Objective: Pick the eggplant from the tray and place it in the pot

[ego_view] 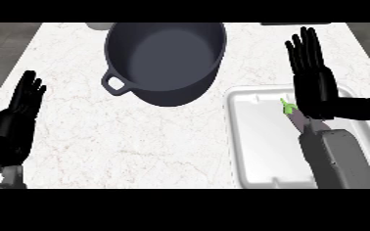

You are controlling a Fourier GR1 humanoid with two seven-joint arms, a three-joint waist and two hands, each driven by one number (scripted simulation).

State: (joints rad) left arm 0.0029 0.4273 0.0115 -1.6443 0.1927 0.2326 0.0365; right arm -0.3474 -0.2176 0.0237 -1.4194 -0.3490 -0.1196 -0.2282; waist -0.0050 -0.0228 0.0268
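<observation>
The eggplant [295,116] lies in the tray [253,142] beside the right hand [315,85], stretched flat, holding nothing.

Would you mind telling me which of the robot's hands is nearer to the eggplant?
Right. The right hand is open just beside the eggplant, over the tray; the left hand rests open at the view's left edge, far from it.

White veined table [86,127] filled the view. Pale grey thing [99,26] (cut off, could not tell what) sat at the far edge; dark strip [295,23] lay far right.
</observation>
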